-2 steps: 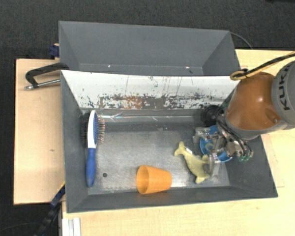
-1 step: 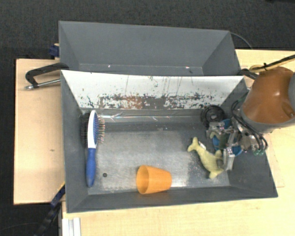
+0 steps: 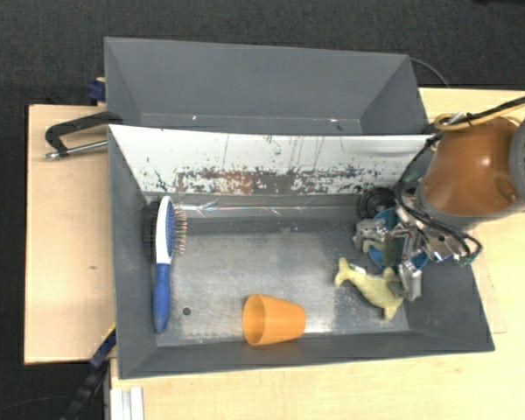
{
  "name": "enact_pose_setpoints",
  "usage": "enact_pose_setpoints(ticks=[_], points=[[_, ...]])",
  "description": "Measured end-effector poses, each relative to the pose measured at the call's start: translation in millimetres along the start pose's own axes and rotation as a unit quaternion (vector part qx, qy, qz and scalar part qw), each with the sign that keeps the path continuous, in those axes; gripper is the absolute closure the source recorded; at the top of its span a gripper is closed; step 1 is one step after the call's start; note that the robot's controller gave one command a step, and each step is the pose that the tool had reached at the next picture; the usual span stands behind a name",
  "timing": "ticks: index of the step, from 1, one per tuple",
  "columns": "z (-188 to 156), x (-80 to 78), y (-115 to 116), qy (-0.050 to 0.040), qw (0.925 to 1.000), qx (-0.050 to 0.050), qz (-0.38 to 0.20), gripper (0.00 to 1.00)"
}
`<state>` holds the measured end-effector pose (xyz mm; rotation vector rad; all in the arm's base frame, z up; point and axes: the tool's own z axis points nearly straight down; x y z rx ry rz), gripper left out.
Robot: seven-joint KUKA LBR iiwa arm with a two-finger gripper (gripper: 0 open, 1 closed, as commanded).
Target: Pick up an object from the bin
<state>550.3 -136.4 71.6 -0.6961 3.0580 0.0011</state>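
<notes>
"At the right end of the grey bin (image 3: 245, 256), where exactly was the gripper (image 3: 394, 265)?" the first one asked.

"Low over the floor, close to the right wall, under the arm's orange cover (image 3: 468, 178)," the second one said. "The arm reached in from the right, and dark cables ran along its wrist."

"And what lay beneath it?"

"A pale yellow toy (image 3: 372, 289), a soft-looking figure with a raised, tail-like end. It lay flat on the floor near the front right corner. The gripper's lower part met the toy's right end or stood just beside it; which of the two could not be told."

"Was the gripper wide, narrow, or holding something?"

"That could not be told either. Metal parts and wires crowded together there, and the view from above did not separate them."

"What else was in the bin?"

"An orange cup (image 3: 274, 319) lay on its side near the front wall, about midway along it and well apart from the toy. A brush (image 3: 163, 261) lay along the left wall, with its white head toward the back and its blue handle toward the front. The floor between the brush and the gripper was bare metal, and the back wall was scuffed with rusty marks."
</notes>
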Motion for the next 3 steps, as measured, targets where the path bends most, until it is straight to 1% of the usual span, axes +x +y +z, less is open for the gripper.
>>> enact_pose_setpoints(ticks=[1,2,3], points=[[-0.2,9.5,37.8,0.0011,0.9532,-0.001,-0.302,0.0],[-2.4,8.0,36.9,-0.0011,0.9535,0.001,-0.301,1.0],[-166.4,16.8,27.1,-0.0024,0.9551,0.005,-0.296,1.0]])
